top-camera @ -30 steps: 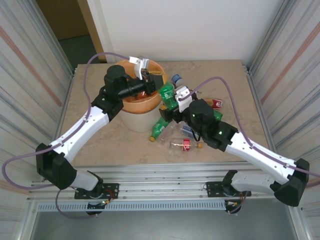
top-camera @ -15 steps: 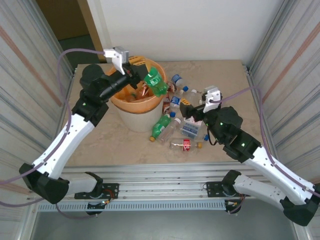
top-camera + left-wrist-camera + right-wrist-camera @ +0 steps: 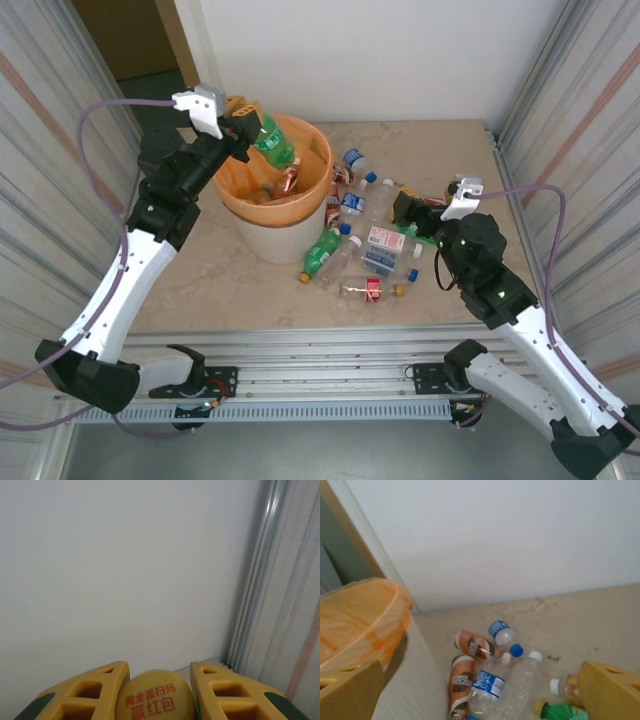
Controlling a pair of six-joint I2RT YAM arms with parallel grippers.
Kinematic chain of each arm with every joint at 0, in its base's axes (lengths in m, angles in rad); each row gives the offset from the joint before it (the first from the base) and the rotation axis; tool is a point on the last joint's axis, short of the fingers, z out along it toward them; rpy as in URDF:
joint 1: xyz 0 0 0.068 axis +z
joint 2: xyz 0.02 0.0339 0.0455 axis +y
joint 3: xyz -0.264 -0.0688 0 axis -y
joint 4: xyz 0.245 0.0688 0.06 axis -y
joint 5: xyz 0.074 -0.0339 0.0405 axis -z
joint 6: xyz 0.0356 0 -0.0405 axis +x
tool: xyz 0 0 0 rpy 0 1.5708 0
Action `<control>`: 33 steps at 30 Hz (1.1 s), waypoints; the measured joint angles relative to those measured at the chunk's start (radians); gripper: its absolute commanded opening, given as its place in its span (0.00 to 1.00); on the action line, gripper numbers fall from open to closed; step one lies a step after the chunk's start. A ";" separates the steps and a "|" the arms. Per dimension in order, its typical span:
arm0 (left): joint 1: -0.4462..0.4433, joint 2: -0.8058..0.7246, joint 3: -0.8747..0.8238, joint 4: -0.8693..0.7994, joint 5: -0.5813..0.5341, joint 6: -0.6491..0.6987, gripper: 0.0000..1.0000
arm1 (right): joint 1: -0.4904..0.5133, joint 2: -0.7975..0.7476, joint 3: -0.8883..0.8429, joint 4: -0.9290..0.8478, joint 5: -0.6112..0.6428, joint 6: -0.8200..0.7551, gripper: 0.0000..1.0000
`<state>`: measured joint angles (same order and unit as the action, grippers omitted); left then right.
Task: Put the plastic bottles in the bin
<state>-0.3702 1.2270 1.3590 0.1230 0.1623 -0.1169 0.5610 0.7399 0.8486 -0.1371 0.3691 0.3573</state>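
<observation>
The white-and-black left arm (image 3: 120,280) reaches up and forward, its yellow-fingered left gripper (image 3: 248,125) raised high and clamped on a green plastic bottle (image 3: 277,142), while the matching right arm (image 3: 530,330) stretches forward lower, its right gripper (image 3: 408,212) spread wide.

Left gripper (image 3: 250,122) with green bottle (image 3: 273,142) now higher, over the bin (image 3: 275,240); right gripper (image 3: 410,216) apparently farther right.

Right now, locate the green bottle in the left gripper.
Top external view, upper left: the green bottle is clamped in the left gripper, hanging over the far-left part of the orange-lined bin.
</observation>
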 measured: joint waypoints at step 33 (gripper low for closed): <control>0.057 0.307 0.081 -0.364 -0.139 0.259 0.31 | -0.072 0.224 0.040 -0.279 -0.006 0.132 0.98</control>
<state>-0.3130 1.5337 1.4399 -0.2405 0.0235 0.1425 0.4889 0.9638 0.8883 -0.4164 0.3630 0.4896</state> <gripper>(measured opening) 0.310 0.977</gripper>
